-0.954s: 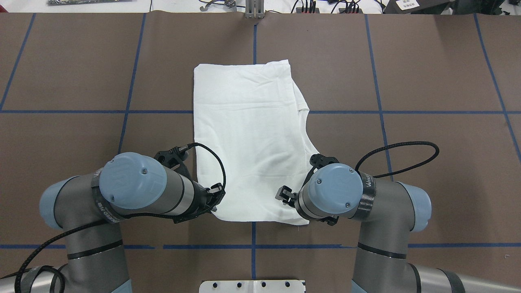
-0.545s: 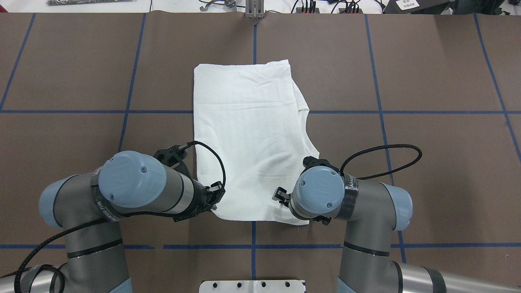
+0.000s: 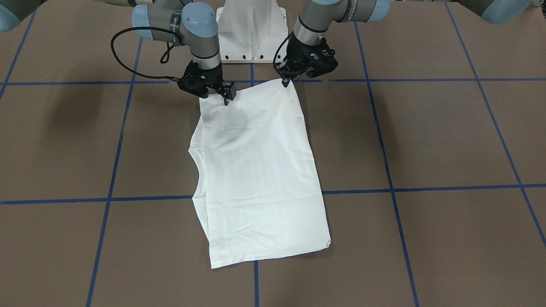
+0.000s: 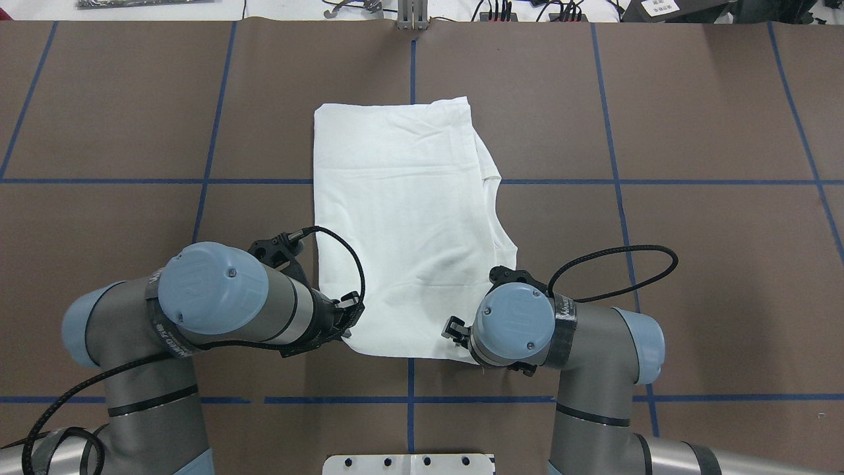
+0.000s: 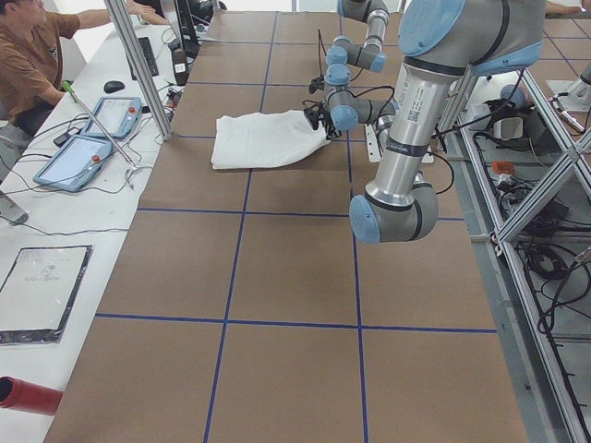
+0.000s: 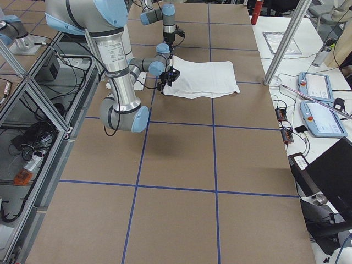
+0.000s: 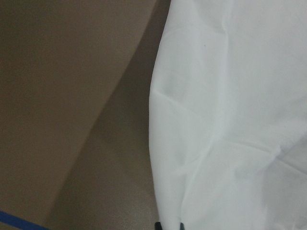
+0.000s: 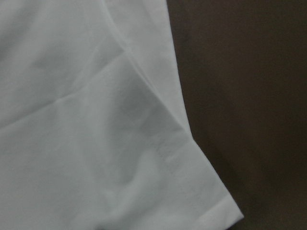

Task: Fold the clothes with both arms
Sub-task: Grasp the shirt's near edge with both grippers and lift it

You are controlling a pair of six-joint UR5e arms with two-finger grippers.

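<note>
White long-sleeved T-shirt [image 4: 402, 218], folded into a tall panel, is laid flat at the centre of the brown table [image 4: 692, 119]. Left gripper [image 3: 285, 82] is set at the near left corner, jaws together on the hem. Right gripper [image 3: 226, 97] is poised over the near right corner; its jaws are open.

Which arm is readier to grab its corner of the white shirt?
Right: the left gripper is already shut on a corner of the shirt; the right gripper hangs open over cloth, inside its corner.
</note>
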